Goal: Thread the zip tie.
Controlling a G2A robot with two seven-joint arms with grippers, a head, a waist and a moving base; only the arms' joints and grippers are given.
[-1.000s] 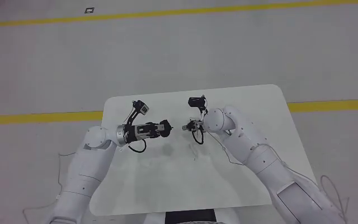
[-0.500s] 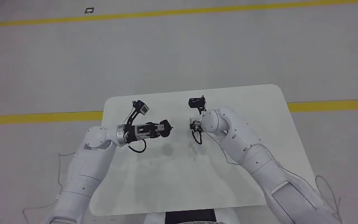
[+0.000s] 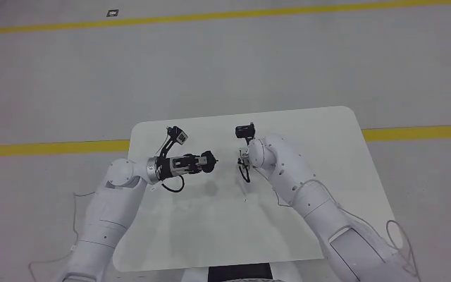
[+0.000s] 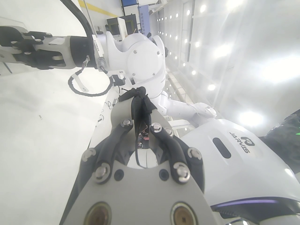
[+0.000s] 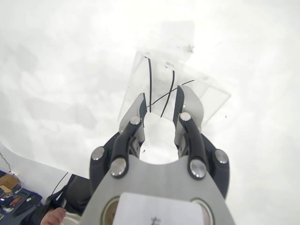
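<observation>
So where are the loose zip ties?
In the right wrist view, the zip ties lie in the clear tray on the table, right beyond the open right claw.

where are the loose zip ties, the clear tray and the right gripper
zip ties (image 5: pixel 150 83): right wrist view, middle of one straight strip
clear tray (image 5: pixel 211 90): right wrist view, bare part near its corner
right gripper (image 5: pixel 161 91): right wrist view, midway between its open fingertips

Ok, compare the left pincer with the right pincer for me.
The left pincer is shut on a black zip tie; the right pincer is open and empty. The left pincer lies level, aimed across the table; the right pincer points down over a clear stand. Both have grey fingers.
</observation>
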